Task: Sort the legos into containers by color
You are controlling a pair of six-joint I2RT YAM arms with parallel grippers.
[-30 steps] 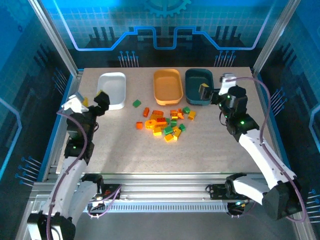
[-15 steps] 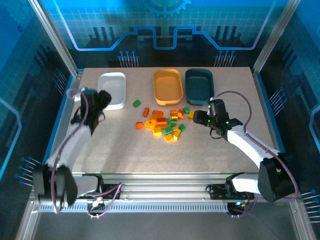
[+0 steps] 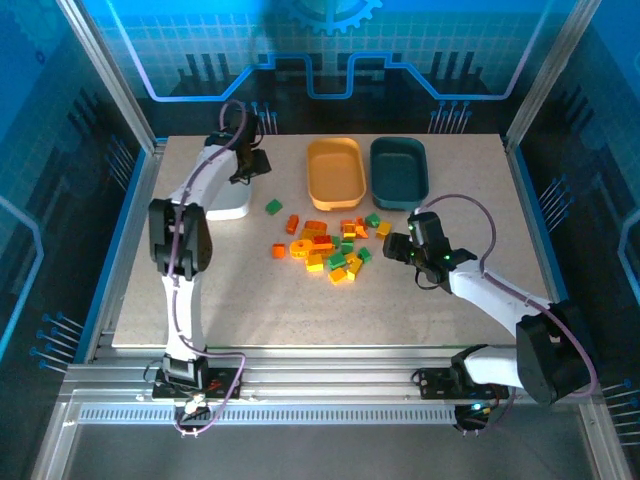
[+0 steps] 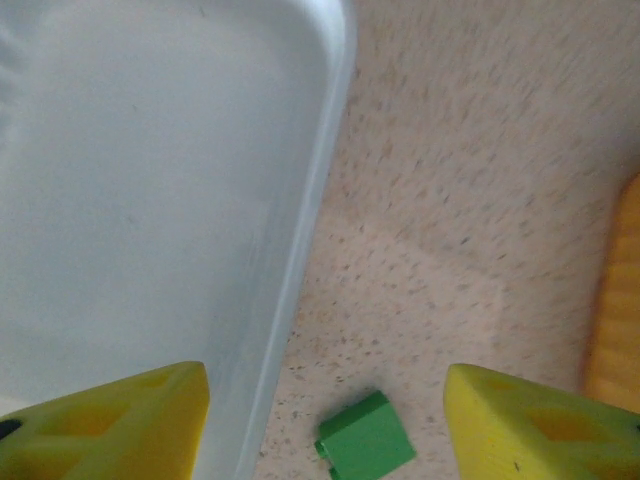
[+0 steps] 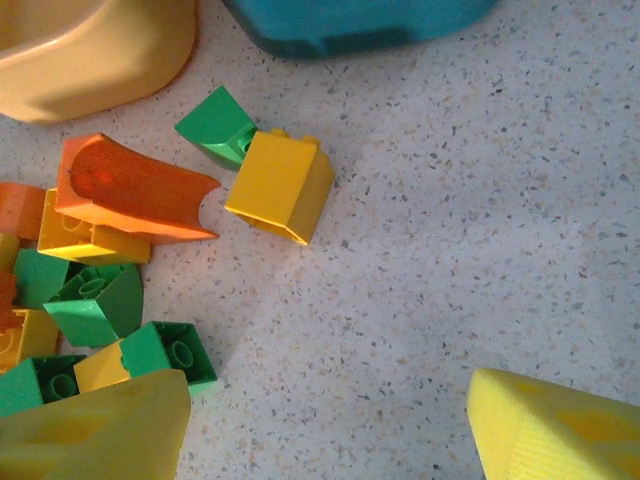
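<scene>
The legos (image 3: 328,246) lie in a loose pile of orange-red, green and yellow bricks at the table's middle. One green lego (image 3: 273,207) sits apart, near the white container (image 3: 232,199). My left gripper (image 3: 252,164) hangs over that container's right rim. In the left wrist view my left gripper (image 4: 325,425) is open, with the green lego (image 4: 366,438) on the table below the gap. My right gripper (image 3: 389,246) is open just right of the pile. In the right wrist view my right gripper (image 5: 330,420) has bare table between its fingers, and a yellow lego (image 5: 280,186) lies ahead.
The orange-yellow container (image 3: 335,172) and the dark teal container (image 3: 399,172) stand side by side at the back. The teal container's near wall (image 5: 350,20) is close ahead of the right gripper. A green lego (image 5: 172,352) lies by its left fingertip (image 5: 95,425).
My left arm has swung from the near left out to the white container's far right rim. My right gripper has dropped from beside the teal container to the table right of the pile.
</scene>
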